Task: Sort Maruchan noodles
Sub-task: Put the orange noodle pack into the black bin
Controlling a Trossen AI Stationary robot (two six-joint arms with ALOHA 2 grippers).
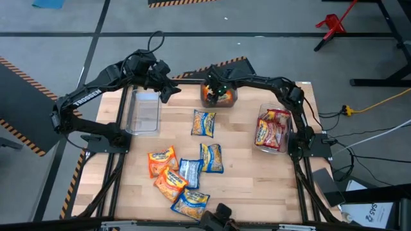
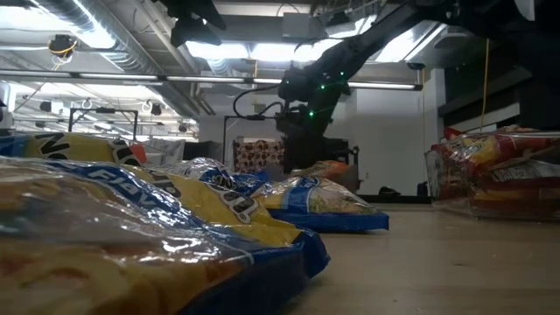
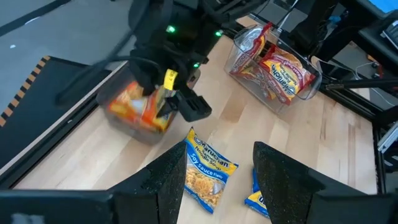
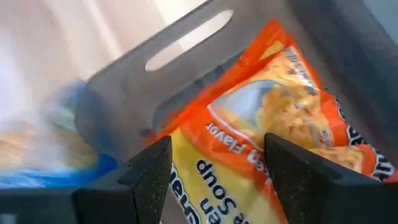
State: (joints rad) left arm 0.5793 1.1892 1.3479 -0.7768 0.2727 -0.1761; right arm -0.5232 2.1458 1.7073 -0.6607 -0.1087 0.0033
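My right gripper [image 1: 217,94] [image 4: 217,180] is open over a clear bin [image 1: 232,96] at the table's far middle. An orange noodle packet [image 4: 261,124] lies in that bin, under and between the fingers. My left gripper [image 1: 168,91] [image 3: 227,180] is open and hovers in the air near the far edge, beside an empty clear bin [image 1: 142,114]. A blue-and-yellow packet [image 1: 204,123] [image 3: 208,171] lies flat on the table below it. Several more packets, orange [image 1: 162,160] and blue-and-yellow [image 1: 212,157], lie in a loose heap near the front edge.
A third clear bin [image 1: 286,144] on the table's right side holds red-and-silver packets [image 1: 270,131] [image 3: 280,65]. The heap of packets fills the near middle of the table [image 2: 201,201]. Bare wood shows at the near right [image 1: 263,186].
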